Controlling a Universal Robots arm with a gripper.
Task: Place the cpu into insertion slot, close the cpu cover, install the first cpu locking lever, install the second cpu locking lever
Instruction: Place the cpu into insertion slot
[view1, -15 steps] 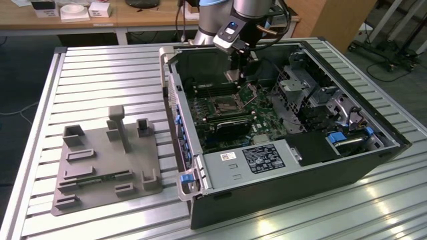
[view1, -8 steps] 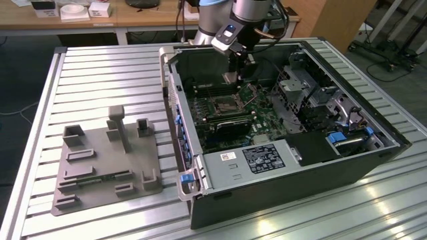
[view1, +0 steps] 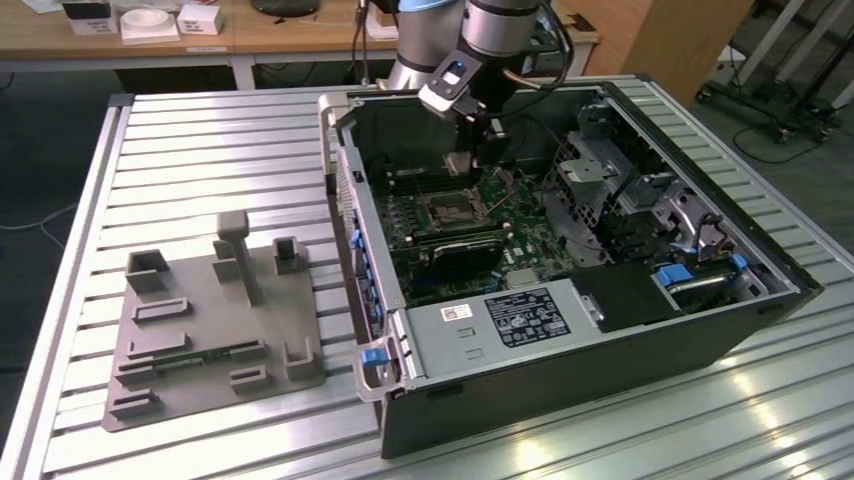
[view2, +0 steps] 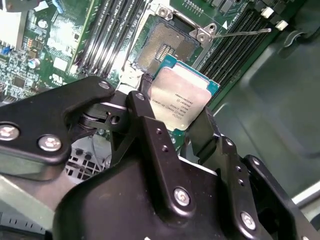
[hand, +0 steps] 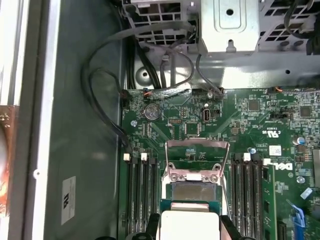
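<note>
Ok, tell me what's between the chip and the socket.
Nothing: in the second wrist view the held chip hangs close to the open socket, with no part between.

- We see a counter (view1: 200, 130) of ribbed silver metal slats, spanning most of the exterior view.
- Bright glare (view1: 574, 445) lies on the slats at the near edge, toward the exterior view's right; we can't tell its source.
- Behind the counter we see a light wooden desk (view1: 287, 38) on a white frame.
- Small white boxes (view1: 147, 25) sit on that desk, at the exterior view's left.
- The floor (view1: 40, 160) is dark blue-grey, seen beside the counter.
- A tall light-brown wooden panel (view1: 674, 45) stands at the back, exterior view's right.
- Black cables (view1: 781, 140) loop on the floor far right, near pale metal stand legs (view1: 767, 45).
</note>
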